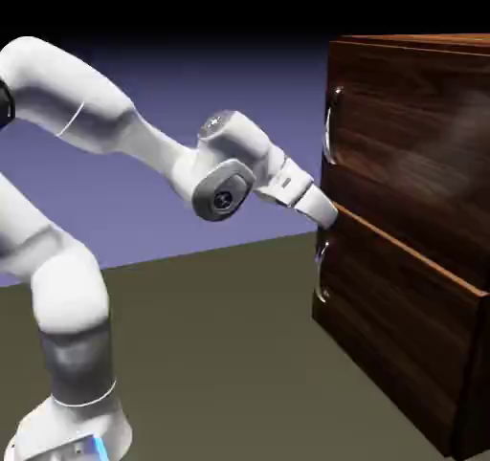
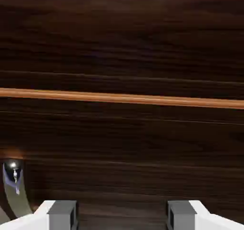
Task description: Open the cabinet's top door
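A: So where's the top door point(image 1: 412, 134)?
B: Upper right of the exterior view, looks shut, with its curved silver handle point(image 1: 332, 127) near the panel's left edge.
A: And the tool point(image 2: 122, 215)?
B: Fingers spread apart in the hand view, nothing between them. It's angled down by the lower door point(image 1: 402, 325), so my guess is it's lined up too low and should go up to the top handle.
A: Surface?
B: Cabinet point(image 1: 469, 383) stands on a drab olive floor point(image 1: 220, 354), plain blue-violet backdrop point(image 1: 191, 86) fading to black up top.
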{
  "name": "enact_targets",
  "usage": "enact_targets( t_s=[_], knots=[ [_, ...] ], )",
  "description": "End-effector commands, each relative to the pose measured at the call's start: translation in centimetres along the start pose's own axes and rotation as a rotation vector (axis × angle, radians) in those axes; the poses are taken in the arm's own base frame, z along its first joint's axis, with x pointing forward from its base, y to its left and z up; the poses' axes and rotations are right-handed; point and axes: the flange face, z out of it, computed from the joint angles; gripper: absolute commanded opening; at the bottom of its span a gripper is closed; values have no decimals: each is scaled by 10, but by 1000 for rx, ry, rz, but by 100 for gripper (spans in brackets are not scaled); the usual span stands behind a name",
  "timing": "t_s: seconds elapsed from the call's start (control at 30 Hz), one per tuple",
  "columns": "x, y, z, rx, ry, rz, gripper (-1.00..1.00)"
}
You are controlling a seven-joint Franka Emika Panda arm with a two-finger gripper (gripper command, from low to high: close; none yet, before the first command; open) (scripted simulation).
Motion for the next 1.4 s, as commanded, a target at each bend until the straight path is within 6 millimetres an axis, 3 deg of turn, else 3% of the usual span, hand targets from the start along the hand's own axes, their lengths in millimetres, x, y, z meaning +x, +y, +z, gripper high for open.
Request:
enact_targets(
  t_s=[0.0, 0.37, 0.77, 1.07, 1.37],
  knots=[
    [5, -2, -7, 9, 16, 15, 0],
    [38, -27, -82, 122, 174, 145, 0],
    [26, -62, -137, 264, 321, 195, 0],
    [-3, -94, -140, 363, 411, 171, 0],
    [-37, -121, -104, 439, 482, 110, 0]
  ],
)
